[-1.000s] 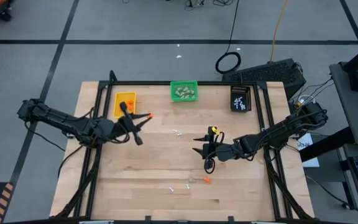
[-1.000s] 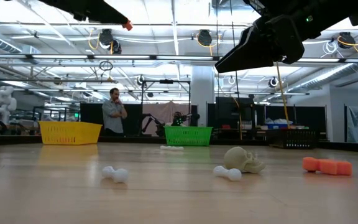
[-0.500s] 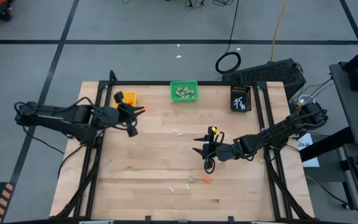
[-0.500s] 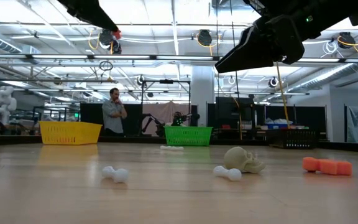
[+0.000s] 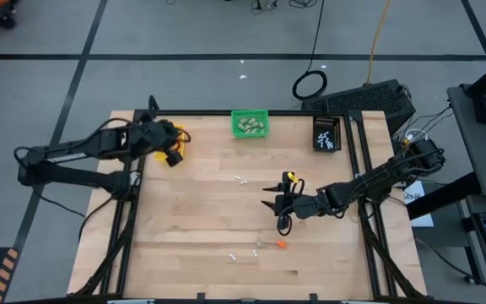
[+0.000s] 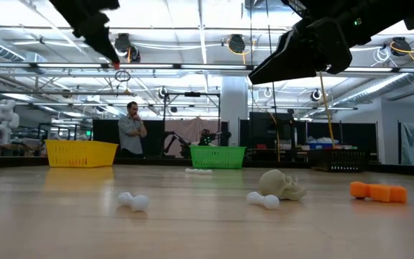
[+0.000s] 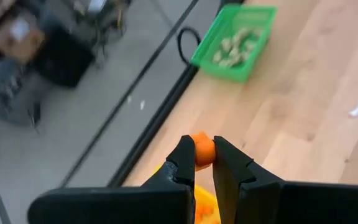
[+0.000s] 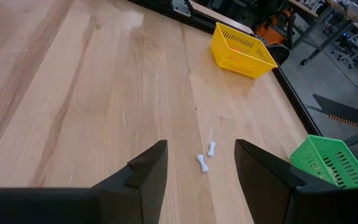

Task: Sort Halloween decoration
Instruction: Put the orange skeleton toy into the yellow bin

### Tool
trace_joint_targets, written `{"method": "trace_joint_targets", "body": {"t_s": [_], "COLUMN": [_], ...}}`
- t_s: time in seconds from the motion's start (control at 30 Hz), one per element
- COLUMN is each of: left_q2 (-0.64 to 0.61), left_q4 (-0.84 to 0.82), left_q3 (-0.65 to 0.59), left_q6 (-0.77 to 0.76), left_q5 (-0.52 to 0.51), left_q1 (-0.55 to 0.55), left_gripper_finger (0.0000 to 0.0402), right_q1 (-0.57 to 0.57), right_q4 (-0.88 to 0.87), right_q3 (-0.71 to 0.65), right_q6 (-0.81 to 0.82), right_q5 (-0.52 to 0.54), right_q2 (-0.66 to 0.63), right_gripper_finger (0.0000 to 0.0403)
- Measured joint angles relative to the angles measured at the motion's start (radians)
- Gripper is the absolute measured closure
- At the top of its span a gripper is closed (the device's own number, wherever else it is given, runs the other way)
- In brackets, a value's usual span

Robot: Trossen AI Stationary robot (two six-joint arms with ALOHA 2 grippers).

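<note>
1. Wooden table [image 5: 192,228] carries a yellow bin [image 5: 178,135].
2. Left gripper [image 7: 204,154] hangs over the yellow bin, clamped on an orange bit [image 7: 202,150].
3. Right gripper [image 8: 200,163] waits mid-table, well away from that bin, fingers apart.

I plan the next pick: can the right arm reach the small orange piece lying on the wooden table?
Probably yes. The right gripper hangs open, and the small orange piece lies uncovered on the wooden table nearby, nothing between them.
</note>
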Motion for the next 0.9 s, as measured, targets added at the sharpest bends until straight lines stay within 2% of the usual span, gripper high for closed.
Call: {"method": "trace_joint_targets", "body": {"t_s": [0.23,0.4,0.47,0.63,0.9], "left_q2": [0.052,0.12,0.154,0.244,0.367], "left_q4": [-0.084,-0.1,-0.118,-0.155,-0.175], "left_q3": [-0.001,-0.008,-0.009,-0.01,-0.01], "left_q6": [-0.039,-0.036,-0.036,-0.031,0.011], "left_q5": [0.137,0.344,0.394,0.43,0.432], "left_q1": [0.219,0.353,0.39,0.461,0.52], "left_gripper_finger": [0.0379,0.0379,0.0379,0.0379,0.0379], "right_q1": [0.0,0.0,0.0,0.0,0.0], "right_q4": [0.0,-0.002,-0.003,-0.005,-0.007], "right_q3": [0.0,0.0,0.0,0.0,0.0], "right_q6": [0.0,0.0,0.0,0.0,0.0], "right_q5": [0.0,0.0,0.0,0.0,0.0], "right_q2": [0.0,0.0,0.0,0.0,0.0], "right_gripper_finger": [0.0232,0.0232,0.0232,0.0232,0.0232]}}
